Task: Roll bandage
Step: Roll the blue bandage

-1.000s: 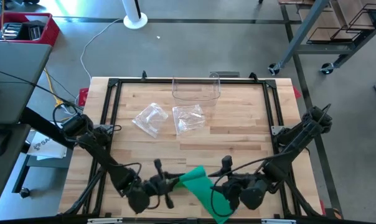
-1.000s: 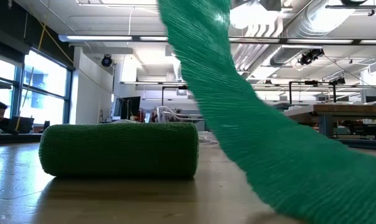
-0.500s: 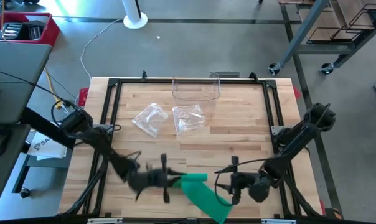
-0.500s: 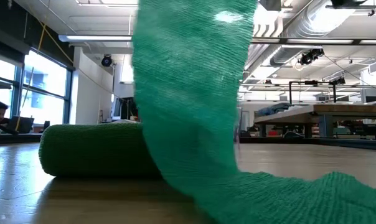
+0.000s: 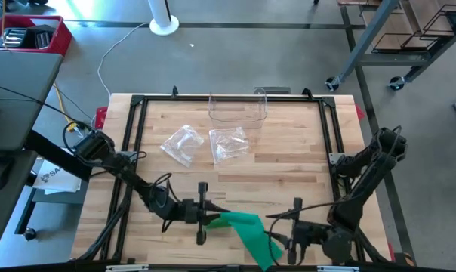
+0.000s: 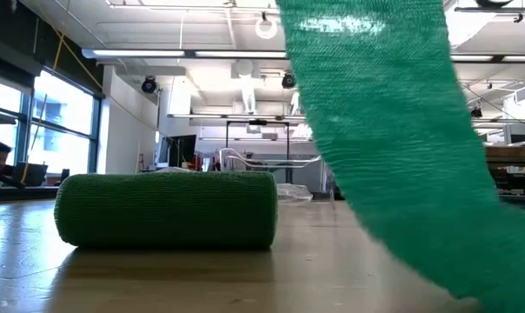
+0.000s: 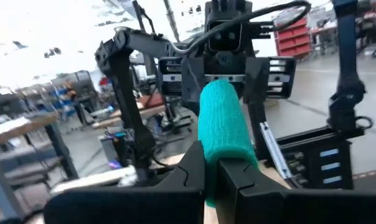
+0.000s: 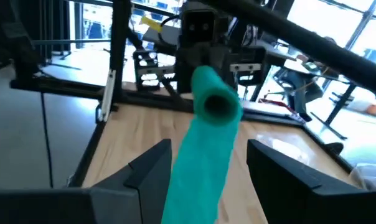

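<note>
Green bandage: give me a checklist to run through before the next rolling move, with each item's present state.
1. Left hand shut on the green bandage roll end: ok.
2. Right hand open, holding nothing: ok.
3. Loose tail lies between the right hand's fingers: ok.
4. Tail free of twists: cannot tell.
5. Plastic bags and clear container apart from the work area: ok.

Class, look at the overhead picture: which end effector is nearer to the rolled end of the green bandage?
Left. The left end effector is shut on the bandage roll, holding it. The right end effector stands open, apart from the roll, over the loose tail.
</note>
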Tool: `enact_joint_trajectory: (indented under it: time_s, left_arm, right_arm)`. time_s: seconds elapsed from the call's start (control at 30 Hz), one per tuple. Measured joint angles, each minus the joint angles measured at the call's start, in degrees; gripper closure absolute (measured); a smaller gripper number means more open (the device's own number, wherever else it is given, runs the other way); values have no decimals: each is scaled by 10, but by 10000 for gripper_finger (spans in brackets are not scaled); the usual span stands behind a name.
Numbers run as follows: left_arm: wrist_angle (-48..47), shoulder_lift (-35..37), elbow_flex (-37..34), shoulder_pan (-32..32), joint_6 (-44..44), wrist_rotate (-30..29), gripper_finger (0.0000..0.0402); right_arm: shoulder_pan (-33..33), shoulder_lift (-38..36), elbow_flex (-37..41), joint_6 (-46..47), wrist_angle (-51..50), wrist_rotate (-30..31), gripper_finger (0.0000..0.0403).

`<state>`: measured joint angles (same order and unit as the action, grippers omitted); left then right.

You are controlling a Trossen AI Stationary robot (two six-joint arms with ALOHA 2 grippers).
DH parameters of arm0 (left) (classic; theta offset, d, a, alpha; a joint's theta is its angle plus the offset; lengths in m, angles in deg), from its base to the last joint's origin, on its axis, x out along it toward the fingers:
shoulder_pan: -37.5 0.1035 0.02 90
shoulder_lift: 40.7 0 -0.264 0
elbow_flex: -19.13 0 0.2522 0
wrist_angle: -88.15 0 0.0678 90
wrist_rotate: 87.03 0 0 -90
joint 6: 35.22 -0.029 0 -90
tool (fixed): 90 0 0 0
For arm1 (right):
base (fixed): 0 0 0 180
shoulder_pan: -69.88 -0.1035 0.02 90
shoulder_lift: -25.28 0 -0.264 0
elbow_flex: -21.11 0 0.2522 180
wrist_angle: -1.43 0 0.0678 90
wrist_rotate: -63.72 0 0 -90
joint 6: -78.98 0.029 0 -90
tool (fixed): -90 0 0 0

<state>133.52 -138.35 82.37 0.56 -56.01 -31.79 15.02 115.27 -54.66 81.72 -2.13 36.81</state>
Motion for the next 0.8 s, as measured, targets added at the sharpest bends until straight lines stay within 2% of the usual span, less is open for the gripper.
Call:
enact_joint_trajectory:
  time_s: [0.17,0.43,0.8]
  left_arm:
    - [-12,0,19,-19,-48,-46,401]
    - [-12,0,21,-29,-54,-84,401]
    - [-24,0,21,-29,-35,-85,401]
  right_arm:
    - [16,23,-37,-33,1,-46,203]
    - [29,44,-64,-67,4,-48,203]
    - [52,44,-64,-51,12,-91,206]
